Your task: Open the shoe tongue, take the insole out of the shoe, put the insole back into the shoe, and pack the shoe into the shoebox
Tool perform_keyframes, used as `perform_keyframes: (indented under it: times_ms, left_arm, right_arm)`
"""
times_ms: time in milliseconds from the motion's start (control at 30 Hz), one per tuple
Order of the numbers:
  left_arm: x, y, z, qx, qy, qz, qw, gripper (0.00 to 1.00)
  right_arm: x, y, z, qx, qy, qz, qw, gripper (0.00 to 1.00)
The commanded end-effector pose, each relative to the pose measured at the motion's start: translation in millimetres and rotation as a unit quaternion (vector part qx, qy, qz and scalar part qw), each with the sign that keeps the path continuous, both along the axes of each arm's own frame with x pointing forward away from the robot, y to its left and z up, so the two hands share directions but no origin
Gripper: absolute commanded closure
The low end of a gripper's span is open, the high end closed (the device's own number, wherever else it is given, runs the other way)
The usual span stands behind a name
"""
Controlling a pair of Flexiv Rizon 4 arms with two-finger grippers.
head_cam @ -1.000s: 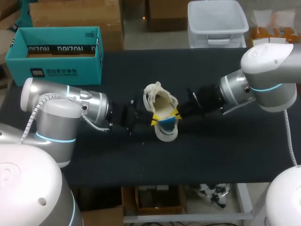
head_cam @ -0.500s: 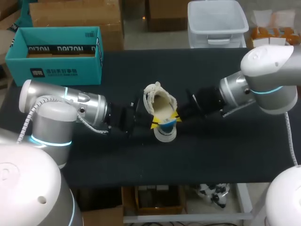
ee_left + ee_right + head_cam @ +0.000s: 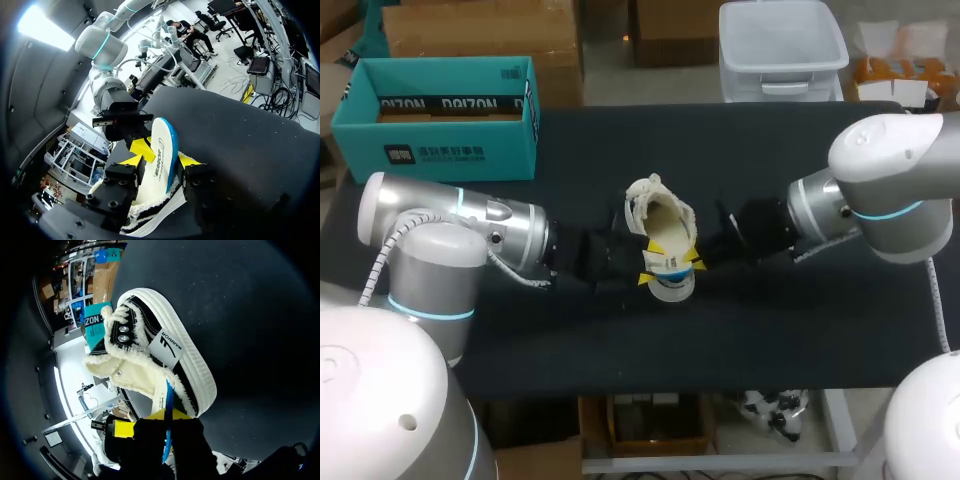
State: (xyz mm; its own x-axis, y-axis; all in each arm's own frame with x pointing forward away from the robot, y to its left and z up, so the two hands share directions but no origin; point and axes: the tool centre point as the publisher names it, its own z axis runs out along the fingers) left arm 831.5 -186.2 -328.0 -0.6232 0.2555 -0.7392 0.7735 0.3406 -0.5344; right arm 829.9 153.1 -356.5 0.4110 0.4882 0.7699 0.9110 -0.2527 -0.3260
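A black shoe (image 3: 658, 225) with cream fleece lining and a thick white sole lies mid-table, also seen in the right wrist view (image 3: 165, 355). A white insole (image 3: 667, 262) with a blue edge sticks up out of its heel end. My right gripper (image 3: 692, 256) is shut on the insole's edge (image 3: 168, 399), which runs down between its yellow tips (image 3: 167, 416). My left gripper (image 3: 645, 268) comes in from the other side. In the left wrist view its fingers (image 3: 187, 160) stand apart with the insole (image 3: 161, 150) upright between them. The shoe (image 3: 150, 222) lies under that gripper.
A teal shoebox (image 3: 445, 115), open at the top, stands at the table's back left corner and shows beyond the shoe in the right wrist view (image 3: 95, 322). The black tabletop (image 3: 800, 330) stretches bare around the shoe.
My left gripper has stayed at the shoe's heel and its fingers have spread around the insole. The right arm has kept its grip and hardly moved.
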Motion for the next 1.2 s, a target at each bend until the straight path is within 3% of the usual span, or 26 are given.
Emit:
perform_keyframes:
  times_ms: [33, 467, 667, 1100, 1200]
  left_arm:
    - [-4.5, 2, -2.8, 0.002, -0.001, 0.008, 1.000, 0.55]
    - [-2.2, 14, 0.4, 0.003, -0.001, 0.021, 1.000, 0.55]
    - [-1.5, 18, 3.6, 0.000, 0.000, 0.025, 1.000, 0.55]
    - [-1.3, 24, 14.5, -0.012, -0.002, 0.032, 0.999, 0.51]
    - [-3.1, 23, 15.0, -0.011, -0.003, 0.031, 0.999, 0.50]
  right_arm:
    - [6.2, 2, -10, 0.002, -0.001, 0.000, 1.000, 1.00]
    - [26.1, 7, -3, -0.006, -0.038, 0.009, 0.999, 1.00]
    - [34.1, 6, -6, -0.011, -0.034, 0.012, 0.999, 1.00]
    - [3.6, 1, 22, -0.025, -0.076, -0.011, 0.997, 1.00]
    - [0.9, -1, 20, -0.003, -0.079, -0.024, 0.997, 1.00]
